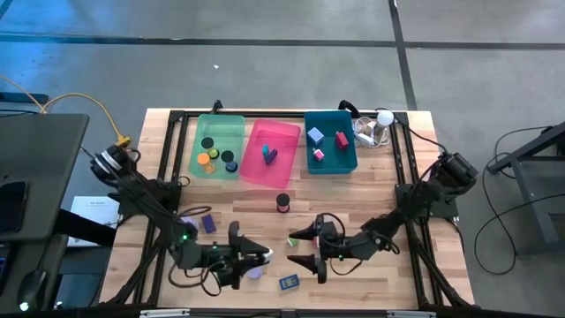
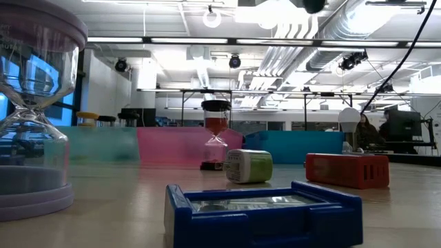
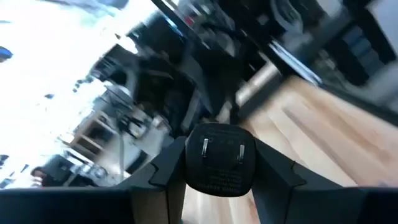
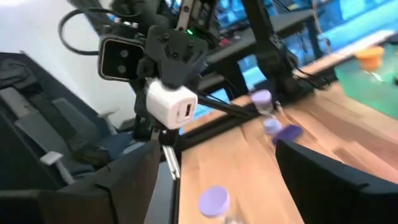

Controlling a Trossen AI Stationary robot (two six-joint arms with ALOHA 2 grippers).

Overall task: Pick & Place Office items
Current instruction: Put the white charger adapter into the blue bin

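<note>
Two grippers high over table front. L gripper (image 1: 265, 256) clamped on white plug adapter (image 4: 171, 104), held off table just beside R gripper (image 1: 306, 246). R jaws wide apart, empty, facing adapter. Lavender hourglass (image 1: 254, 273) on table near L gripper.

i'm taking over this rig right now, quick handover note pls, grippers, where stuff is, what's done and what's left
Left gripper: shut on a white plug adapter, raised at the front of the table.
Right gripper: open, empty, facing the left one mid-front.
Done: round pieces in the green bin, items in the pink bin, blocks in the teal bin.
Left: red hourglass, purple block, green-and-white block, blue item, lavender hourglass, red block, plus the held adapter.
</note>
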